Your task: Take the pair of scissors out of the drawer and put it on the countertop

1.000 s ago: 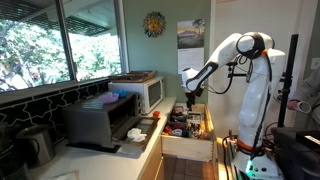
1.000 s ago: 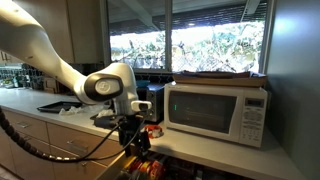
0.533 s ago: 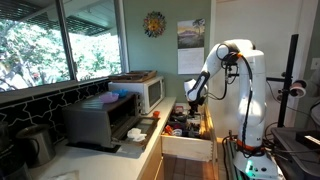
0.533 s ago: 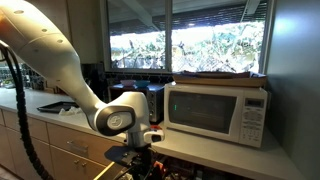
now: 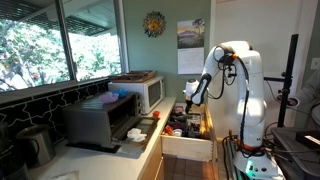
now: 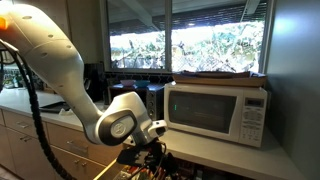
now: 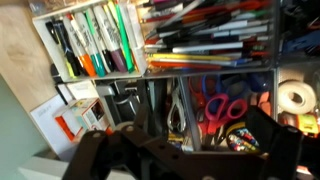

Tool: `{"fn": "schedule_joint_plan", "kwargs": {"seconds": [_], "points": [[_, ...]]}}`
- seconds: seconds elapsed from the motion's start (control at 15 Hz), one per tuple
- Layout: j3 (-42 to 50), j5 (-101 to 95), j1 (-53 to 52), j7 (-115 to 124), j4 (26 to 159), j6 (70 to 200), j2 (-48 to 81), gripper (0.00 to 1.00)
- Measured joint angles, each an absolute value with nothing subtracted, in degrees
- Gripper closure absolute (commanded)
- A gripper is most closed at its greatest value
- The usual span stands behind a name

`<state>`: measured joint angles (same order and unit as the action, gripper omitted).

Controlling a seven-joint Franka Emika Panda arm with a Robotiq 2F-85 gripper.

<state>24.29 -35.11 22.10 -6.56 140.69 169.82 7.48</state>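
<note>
The drawer (image 5: 188,149) stands pulled open below the countertop (image 5: 148,145), and my gripper (image 5: 190,93) hangs above it. In the wrist view the drawer (image 7: 30,70) shows trays of pens, markers and small tools. A pair of scissors with red-pink handles (image 7: 226,106) lies in a middle compartment, next to a pair with blue handles (image 7: 177,110). My gripper (image 7: 185,150) is open and empty, its dark fingers spread wide on either side of these compartments and above them. In an exterior view the gripper (image 6: 150,166) is low at the picture's bottom edge.
A white microwave (image 5: 143,92) (image 6: 218,111) and a toaster oven with its door open (image 5: 100,120) stand on the countertop (image 6: 220,153). A dark kettle (image 5: 35,145) is nearer the camera. A roll of tape (image 7: 293,97) lies in the drawer's right part.
The arm has folded in and the gripper has come down closer over the open drawer. In the exterior view by the microwave the wrist has dropped towards the bottom edge.
</note>
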Motion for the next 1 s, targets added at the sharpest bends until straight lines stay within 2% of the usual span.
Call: {"fn": "schedule_joint_plan", "kwargs": {"seconds": [0.2,0.47,0.67,1.0], "points": [[22.62,-30.85,24.84,-7.06,140.8,183.9,12.42,0.0],[11.78,-28.43,35.24,-3.95,142.03,198.8,22.8,0.0],[8.14,-29.11,39.6,-2.56,141.34,202.26,27.31,0.0],[5.82,-30.42,41.55,-2.42,140.49,200.62,27.89,0.0]]}}
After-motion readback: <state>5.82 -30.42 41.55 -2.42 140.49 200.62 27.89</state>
